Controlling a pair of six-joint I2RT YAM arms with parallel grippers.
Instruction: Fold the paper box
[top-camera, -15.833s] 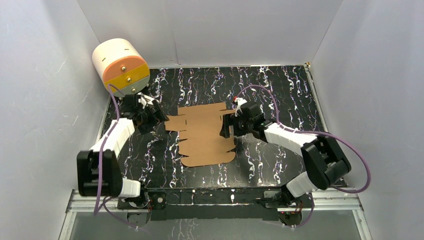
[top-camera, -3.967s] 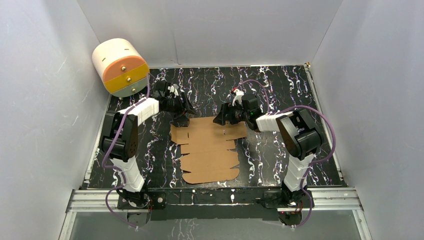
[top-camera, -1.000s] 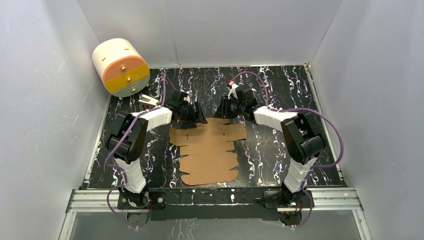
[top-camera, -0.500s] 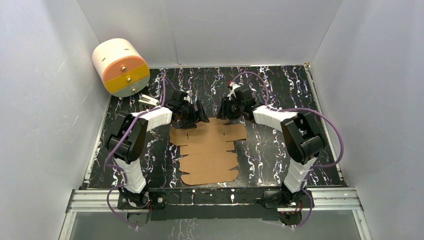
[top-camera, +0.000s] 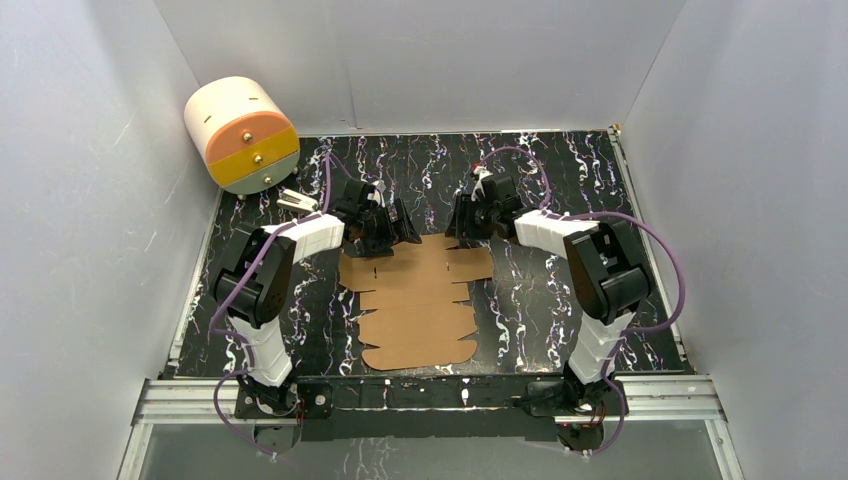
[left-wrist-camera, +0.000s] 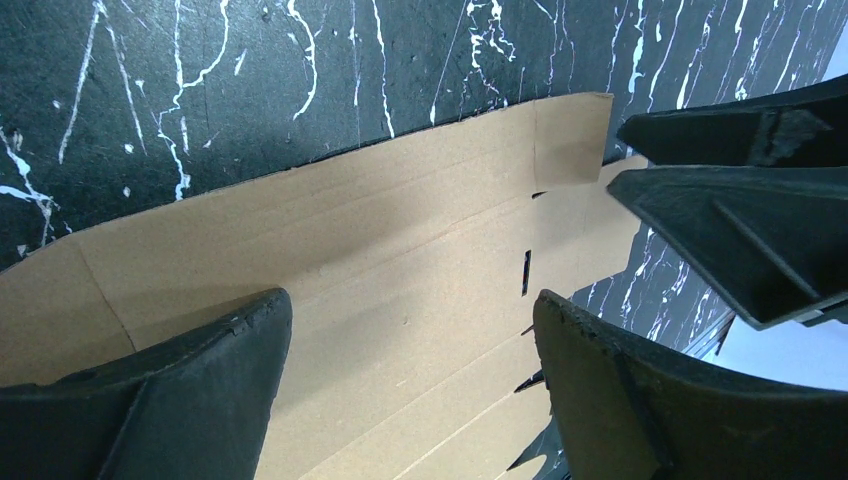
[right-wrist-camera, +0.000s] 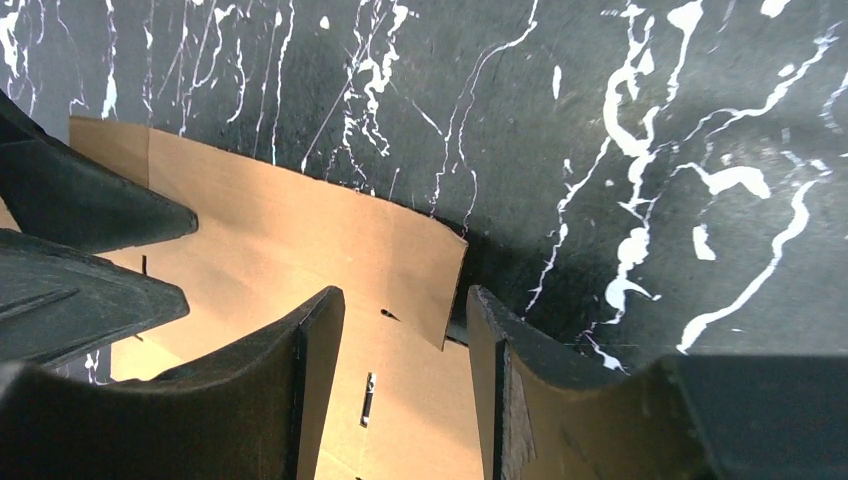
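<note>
- From above, the paper box is lying as a flat, unfolded sheet in the middle of the dark marbled table. The left gripper and right gripper are facing each other over its far edge. A round drawer unit is sitting in the far left corner.
- At the left wrist, the left gripper is standing wide open just above the paper box, gripping nothing.
- At the right wrist, the right gripper is standing partly open, its fingers straddling the slightly lifted corner of the paper box without pinching it.
</note>
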